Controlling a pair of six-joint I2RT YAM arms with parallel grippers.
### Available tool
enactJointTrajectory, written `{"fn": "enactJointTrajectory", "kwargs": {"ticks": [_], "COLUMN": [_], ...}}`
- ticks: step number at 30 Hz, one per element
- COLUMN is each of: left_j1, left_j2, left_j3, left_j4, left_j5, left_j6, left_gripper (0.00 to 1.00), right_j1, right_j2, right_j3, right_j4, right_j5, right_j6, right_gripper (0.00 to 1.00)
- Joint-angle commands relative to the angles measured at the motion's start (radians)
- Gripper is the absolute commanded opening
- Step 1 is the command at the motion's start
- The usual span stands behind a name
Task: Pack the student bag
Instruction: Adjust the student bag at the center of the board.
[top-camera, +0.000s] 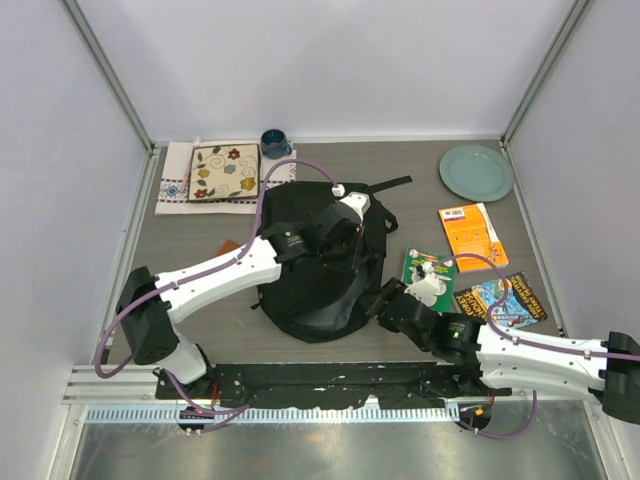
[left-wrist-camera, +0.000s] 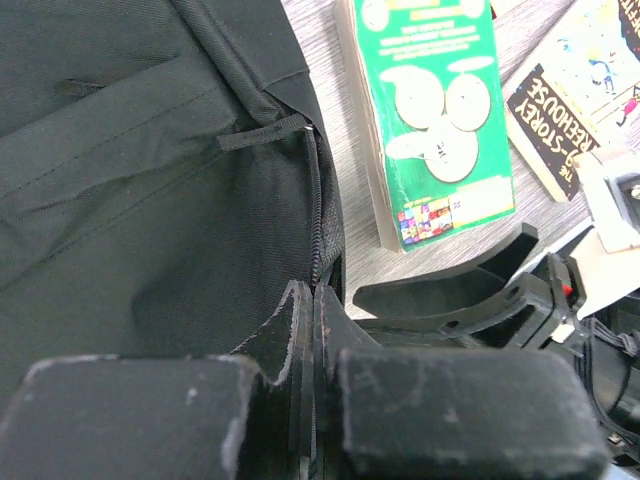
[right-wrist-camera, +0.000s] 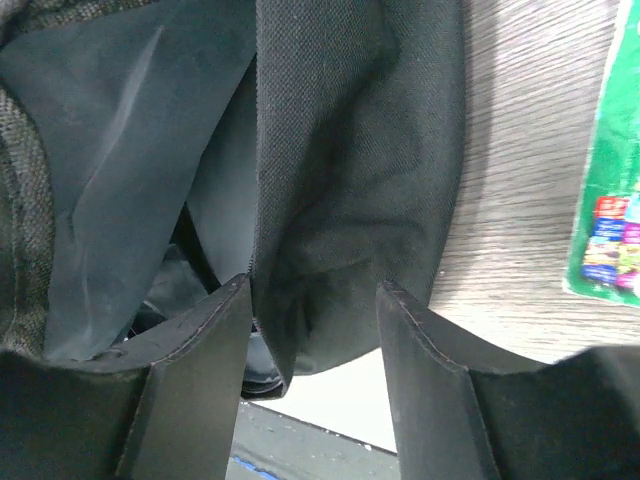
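The student bag (top-camera: 315, 290) is a large black backpack lying flat mid-table. My left gripper (top-camera: 358, 272) reaches down onto its right side. In the left wrist view that gripper (left-wrist-camera: 315, 297) is shut, its tips meeting exactly where the bag's zip line (left-wrist-camera: 318, 200) ends, so a thin bit of the zip edge seems pinched. My right gripper (top-camera: 378, 297) is at the bag's lower right edge. In the right wrist view it (right-wrist-camera: 315, 285) stands open astride a fold of the bag's black fabric (right-wrist-camera: 350, 200). The grey lining (right-wrist-camera: 110, 200) of the bag's inside shows to the left.
Right of the bag lie a green book (top-camera: 428, 272), an orange book (top-camera: 468, 228) and a colourful book (top-camera: 505, 298). A green plate (top-camera: 476, 172) sits back right. A flowered tile (top-camera: 224, 172) on a cloth and a blue mug (top-camera: 275, 143) sit back left.
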Motion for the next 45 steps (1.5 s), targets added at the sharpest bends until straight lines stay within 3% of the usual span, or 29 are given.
{"fn": "enactJointTrajectory", "kwargs": {"ticks": [1, 7, 15, 19, 23, 27, 33, 40, 41, 42, 43, 45], "left_j1": [-0.003, -0.003, 0.011, 0.019, 0.030, 0.054, 0.096, 0.120, 0.120, 0.120, 0.120, 0.120], "left_j2": [-0.064, -0.067, -0.061, -0.058, -0.047, -0.049, -0.046, -0.034, -0.035, -0.038, -0.047, -0.057], "left_j3": [0.035, 0.035, 0.033, 0.035, 0.044, 0.041, 0.024, 0.032, 0.029, 0.022, 0.009, -0.005], "left_j4": [-0.041, -0.047, -0.044, -0.025, -0.030, -0.042, -0.030, -0.027, -0.021, -0.009, -0.002, 0.015], "left_j5": [-0.029, -0.043, -0.052, -0.040, -0.035, -0.027, -0.006, 0.020, 0.057, 0.075, 0.089, 0.102], "left_j6": [0.030, 0.044, 0.047, 0.047, 0.053, 0.070, 0.085, 0.095, 0.095, 0.093, 0.090, 0.078], "left_gripper": [0.00, 0.00, 0.00, 0.00, 0.00, 0.00, 0.00, 0.00, 0.00, 0.00, 0.00, 0.00], "right_j1": [-0.015, -0.069, -0.056, -0.058, -0.053, -0.033, -0.027, -0.029, -0.032, -0.044, -0.047, -0.049], "right_j2": [0.076, 0.165, 0.137, 0.263, 0.396, 0.394, 0.332, 0.372, 0.378, 0.375, 0.368, 0.297], "right_j3": [0.022, 0.078, 0.052, 0.077, 0.181, 0.267, 0.276, 0.356, 0.365, 0.365, 0.362, 0.348], "right_j4": [0.135, 0.181, 0.168, 0.190, 0.094, -0.159, -0.334, -0.451, -0.447, -0.419, -0.401, -0.373], "right_j5": [0.047, -0.024, -0.085, -0.111, -0.128, -0.045, 0.018, 0.099, 0.097, 0.085, 0.075, 0.056], "right_j6": [0.037, -0.020, -0.024, -0.009, -0.029, -0.046, -0.112, -0.169, -0.175, -0.182, -0.182, -0.150], "right_gripper": [0.60, 0.61, 0.61, 0.61, 0.37, 0.08, 0.00, 0.01, 0.06, 0.19, 0.50, 0.57]}}
